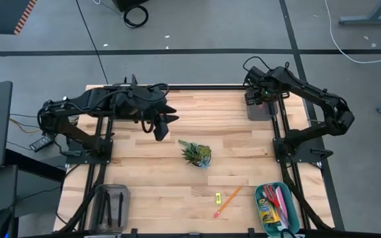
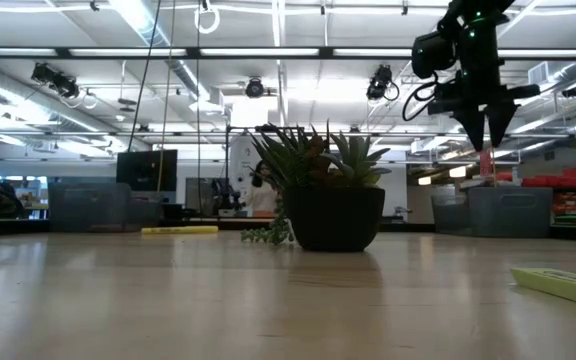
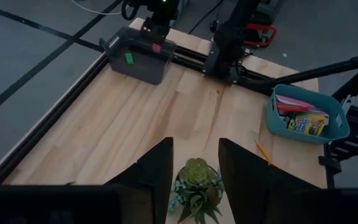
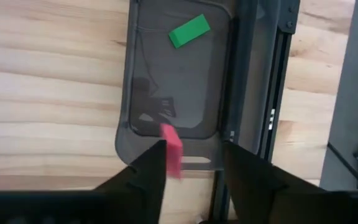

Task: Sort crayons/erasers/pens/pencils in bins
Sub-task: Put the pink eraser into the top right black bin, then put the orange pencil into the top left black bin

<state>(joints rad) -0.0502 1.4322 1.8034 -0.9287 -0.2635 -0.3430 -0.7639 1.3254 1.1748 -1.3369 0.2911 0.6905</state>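
Note:
My right gripper [image 4: 193, 146] [image 1: 260, 98] hangs open, fingers pointing down, over the near end of a translucent grey bin [image 4: 166, 81] at the table's far right. A pink eraser [image 4: 172, 151] shows right beside one fingertip, above the bin's rim; in the low view the pink eraser [image 2: 485, 162] sits just under the fingertips. A green eraser [image 4: 189, 30] lies flat on the bin's floor. My left gripper [image 3: 194, 142] [image 1: 166, 122] is open and holds nothing, raised above the table's far middle. My right gripper is open, with the pink eraser's upper end [image 4: 166, 134] next to one fingertip [image 4: 157, 152]. Whether that finger touches the eraser I cannot tell.
A potted plant [image 1: 196, 153] stands mid-table. A yellow eraser [image 1: 217, 197] and an orange pencil [image 1: 227, 201] lie on the wood near the front. A teal bin [image 1: 295, 205] at the front right holds the crayon box [image 1: 268, 210] and pencils. A dark bin [image 1: 126, 192] with pens sits front left.

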